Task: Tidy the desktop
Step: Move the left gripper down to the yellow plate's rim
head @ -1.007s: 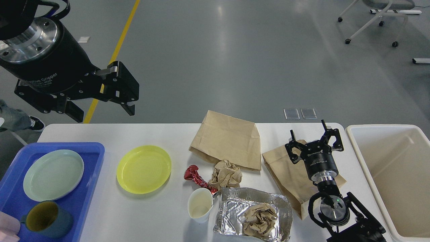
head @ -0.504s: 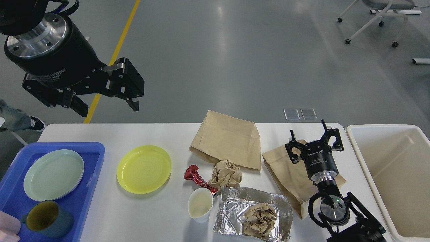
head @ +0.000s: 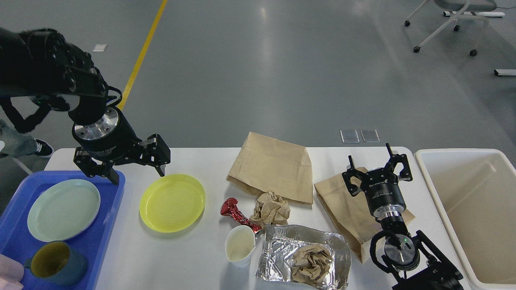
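The white desktop [head: 181, 257] holds a yellow plate [head: 172, 202], two flat brown paper bags [head: 274, 167] [head: 342, 213], a crumpled paper ball [head: 271, 209], a red wrapper [head: 236, 213], a white paper cup [head: 240, 245] and a foil tray [head: 306, 241] with crumpled paper [head: 312, 264] in it. My left gripper [head: 138, 174] is open and empty, high over the desk's back left. In the view one finger lines up with the blue tray's corner, the other with the yellow plate's far rim, both well above them. My right gripper [head: 373, 161] is open and empty above the right paper bag.
A blue tray [head: 102, 241] at the left holds a pale green plate [head: 63, 209] and a dark mug [head: 56, 262]. A cream bin [head: 475, 201] stands off the desk's right end. A chair [head: 451, 24] stands on the floor far behind.
My left arm has come down from high above the floor to well above the desk, between the blue tray and the yellow plate, still open. The right arm has not moved.
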Robot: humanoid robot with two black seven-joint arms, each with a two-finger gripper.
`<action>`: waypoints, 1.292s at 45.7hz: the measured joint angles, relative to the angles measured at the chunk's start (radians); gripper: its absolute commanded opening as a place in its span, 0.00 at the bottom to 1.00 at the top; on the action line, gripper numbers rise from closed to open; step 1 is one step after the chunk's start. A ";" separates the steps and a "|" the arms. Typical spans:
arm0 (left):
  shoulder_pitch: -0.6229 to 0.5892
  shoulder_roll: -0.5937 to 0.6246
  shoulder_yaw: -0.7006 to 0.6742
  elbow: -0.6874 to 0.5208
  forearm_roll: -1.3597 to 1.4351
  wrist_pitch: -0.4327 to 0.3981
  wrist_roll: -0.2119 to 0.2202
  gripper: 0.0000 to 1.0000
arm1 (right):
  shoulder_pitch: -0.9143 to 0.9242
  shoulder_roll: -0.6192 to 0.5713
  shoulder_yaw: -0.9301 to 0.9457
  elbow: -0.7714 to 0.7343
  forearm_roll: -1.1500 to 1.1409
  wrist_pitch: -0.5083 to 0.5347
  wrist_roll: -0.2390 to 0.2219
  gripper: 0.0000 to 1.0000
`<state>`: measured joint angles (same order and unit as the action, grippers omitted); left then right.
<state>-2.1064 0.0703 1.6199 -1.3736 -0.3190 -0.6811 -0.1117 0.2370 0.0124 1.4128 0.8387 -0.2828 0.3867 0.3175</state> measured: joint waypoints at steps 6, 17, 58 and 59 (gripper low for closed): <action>0.119 0.010 -0.001 0.018 -0.076 0.114 0.009 0.95 | 0.000 0.000 0.000 0.000 0.000 0.000 0.000 1.00; 0.263 0.040 -0.056 0.056 -0.171 0.240 0.013 0.95 | 0.000 0.000 0.000 0.001 0.000 0.000 0.000 1.00; 0.747 0.146 -0.390 0.245 -0.452 0.781 0.093 0.93 | 0.000 0.000 0.000 0.000 0.000 0.000 0.000 1.00; 0.752 0.146 -0.397 0.249 -0.450 0.784 0.101 0.93 | 0.000 0.000 0.000 0.000 0.000 0.000 0.000 1.00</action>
<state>-1.3541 0.2166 1.2229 -1.1250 -0.7685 0.1027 -0.0105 0.2374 0.0126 1.4128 0.8392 -0.2826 0.3867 0.3175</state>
